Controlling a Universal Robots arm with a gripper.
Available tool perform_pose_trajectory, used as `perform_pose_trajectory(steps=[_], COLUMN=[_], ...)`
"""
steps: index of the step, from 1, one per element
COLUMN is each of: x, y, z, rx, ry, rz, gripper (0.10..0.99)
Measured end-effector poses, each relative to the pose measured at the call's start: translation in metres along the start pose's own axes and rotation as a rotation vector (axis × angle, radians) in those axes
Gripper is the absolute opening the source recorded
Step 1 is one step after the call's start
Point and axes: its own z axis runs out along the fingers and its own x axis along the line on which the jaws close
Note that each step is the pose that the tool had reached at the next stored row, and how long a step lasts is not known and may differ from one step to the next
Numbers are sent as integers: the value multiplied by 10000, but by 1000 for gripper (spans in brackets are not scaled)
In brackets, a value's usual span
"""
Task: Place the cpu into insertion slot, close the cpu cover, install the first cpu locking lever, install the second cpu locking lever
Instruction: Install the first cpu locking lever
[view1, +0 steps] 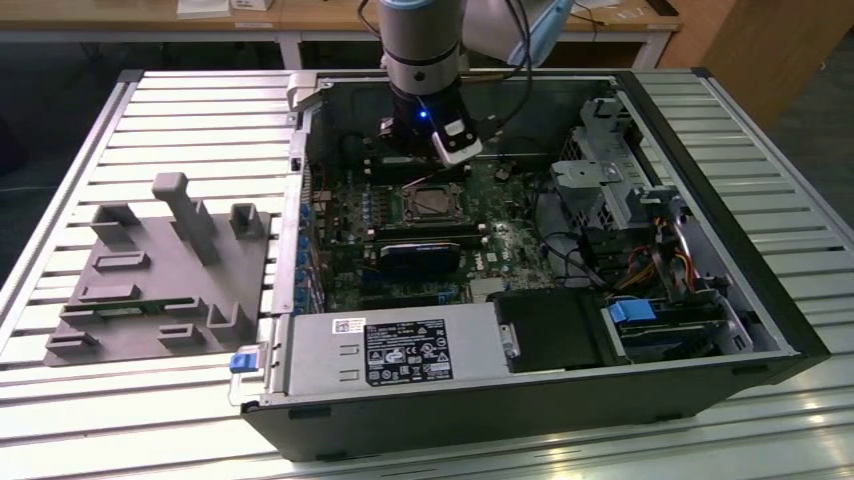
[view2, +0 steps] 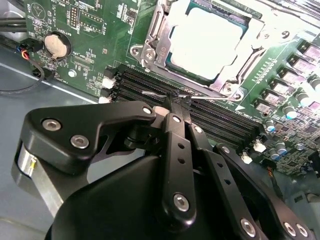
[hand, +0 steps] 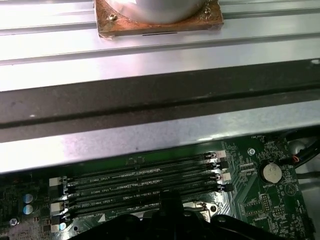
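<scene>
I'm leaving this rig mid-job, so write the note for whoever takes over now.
Tool: shut, tips at a thin locking lever beside the insertion slot; grip on it unclear.
Cpu sits in that slot, with the cpu cover down over it.
Done: cpu placed, cover closed.
Left: lever locking; whether either lever is latched cannot be told.

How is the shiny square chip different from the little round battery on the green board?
The cpu is square; the battery is round. The cpu is much bigger than the battery. A metal cover lies round the cpu, but not round the battery. Both are silvery and lie flat on the green board.
</scene>
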Motion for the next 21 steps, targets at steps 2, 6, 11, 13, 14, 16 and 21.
perform_pose_trajectory(steps=[2, 6, 11, 13, 14, 16, 21], x=[2, 4, 9, 12, 16, 31, 50], y=[-2, -6, -3, -4, -2, 12, 25], z=[8, 26, 38, 42, 45, 50, 63], rx=[-19, -41, 10, 33, 39, 46, 95], ry=[-105, -262, -351, -393, -410, -434, -523], rz=[-24, -50, 158, 303, 362, 426, 617], gripper=[102, 102, 102, 102, 102, 102, 102])
